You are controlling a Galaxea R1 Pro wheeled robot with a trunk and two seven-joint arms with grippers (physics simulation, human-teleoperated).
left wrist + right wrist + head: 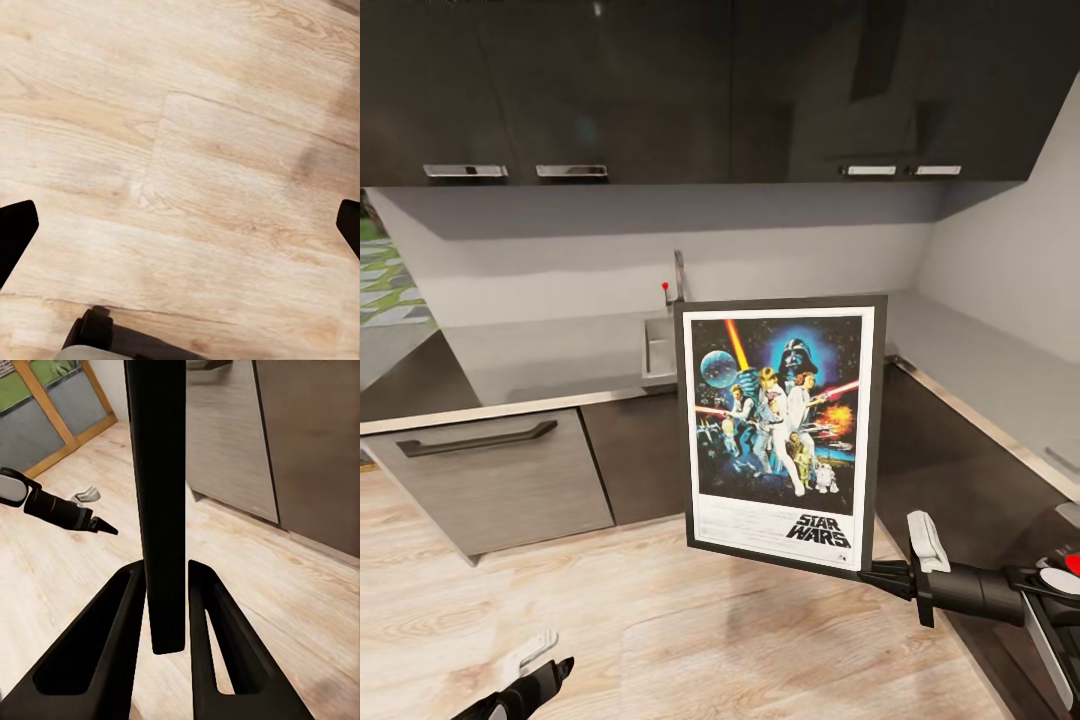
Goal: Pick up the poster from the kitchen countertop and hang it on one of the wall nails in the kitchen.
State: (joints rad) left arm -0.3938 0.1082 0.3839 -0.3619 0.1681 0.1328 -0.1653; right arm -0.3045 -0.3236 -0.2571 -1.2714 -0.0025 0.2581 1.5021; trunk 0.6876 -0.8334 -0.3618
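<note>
Right gripper (882,574): black two-finger claw, clamped on the lower right corner of the poster. In the right wrist view the fingers (120,645) pinch the frame edge-on, so it just reads as a dark flat strip.
Poster (780,425): upright rectangular Star Wars print with a thin black frame, white border and dark blue space scene. It's held up in the air in front of the countertop, tilted a bit. The small print under the artwork is too blurry to read.
Left gripper (540,672): black fingers with a pale pad, low over the floor, well apart from the poster. Jaws spread wide with nothing in them; in the left wrist view the tips sit at the frame's two sides.
Kitchen countertop (550,355): matte grey L-shaped worktop with a pale wood-coloured front edge, behind the poster.
Sink (657,352): inset metal basin in the countertop, half hidden by the poster; the tap has a small red knob.
Upper cabinets (660,80): dark, glossy, cut off at the top.
Floor (195,150): pale wood planks, visible grain.
</note>
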